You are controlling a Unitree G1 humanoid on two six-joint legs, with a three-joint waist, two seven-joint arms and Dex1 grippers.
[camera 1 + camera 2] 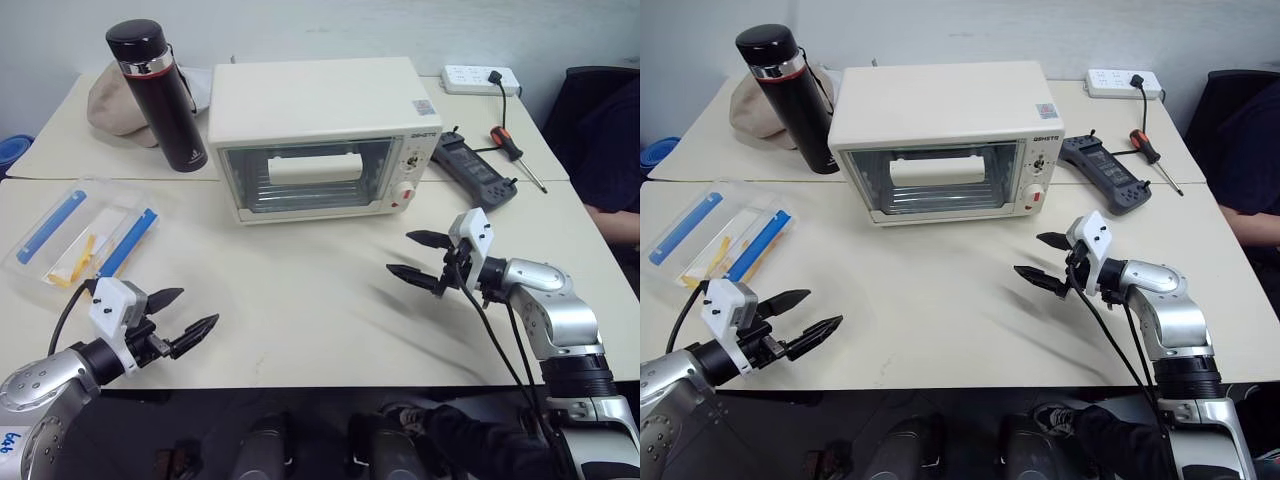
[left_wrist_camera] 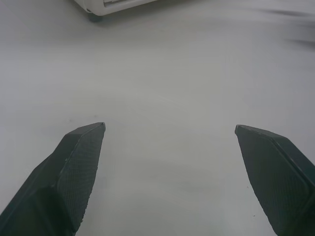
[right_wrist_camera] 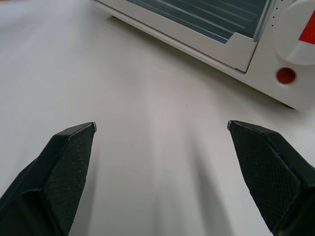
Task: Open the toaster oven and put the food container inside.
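Though flask (image 1: 160, 95) nearby, toaster oven (image 1: 320, 135) unobstructed.

A cream-white table (image 1: 300, 320) carries everything. The toaster oven (image 1: 320, 135) stands near the middle toward the far edge, door shut. A black thermos flask (image 1: 160, 95) stands upright just beside it toward the far left corner, with a beige cap (image 1: 112, 105) behind. The food container (image 1: 80, 235) lies by the left edge. Toward the far right corner lie a white power strip (image 1: 480, 78), a dark handheld controller (image 1: 475, 168) and a screwdriver (image 1: 515, 152).
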